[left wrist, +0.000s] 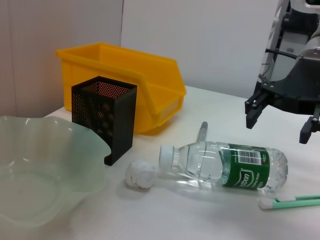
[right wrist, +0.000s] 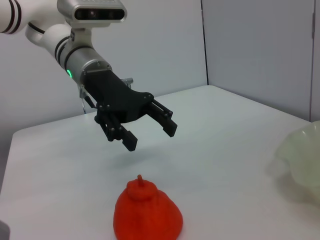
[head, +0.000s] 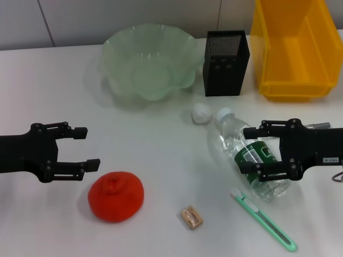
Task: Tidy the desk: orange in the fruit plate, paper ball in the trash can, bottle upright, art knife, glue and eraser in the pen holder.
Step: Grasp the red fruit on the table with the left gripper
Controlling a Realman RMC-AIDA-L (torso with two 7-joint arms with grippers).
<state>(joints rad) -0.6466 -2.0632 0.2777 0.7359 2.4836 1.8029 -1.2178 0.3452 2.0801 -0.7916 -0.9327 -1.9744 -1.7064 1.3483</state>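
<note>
Both grippers' fingers (head: 88, 130) spread, empty

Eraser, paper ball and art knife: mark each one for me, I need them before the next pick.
eraser (head: 192, 217), head view, middle of its tan top face.
paper ball (head: 201, 113), head view, centre of the white crumpled wad.
art knife (head: 266, 221), head view, midway along its green handle.

On the plain white desk (head: 161, 160) sit a pale green translucent scalloped bowl (head: 150, 61), a black perforated mesh pen holder (head: 226, 62), a yellow plastic bin (head: 293, 48), a red-orange knitted orange (head: 116, 196), a clear green-labelled white-capped bottle (head: 247, 154), a mint-green art knife (head: 263, 219), a tan eraser (head: 192, 217) and a white paper ball (head: 201, 113).
</note>
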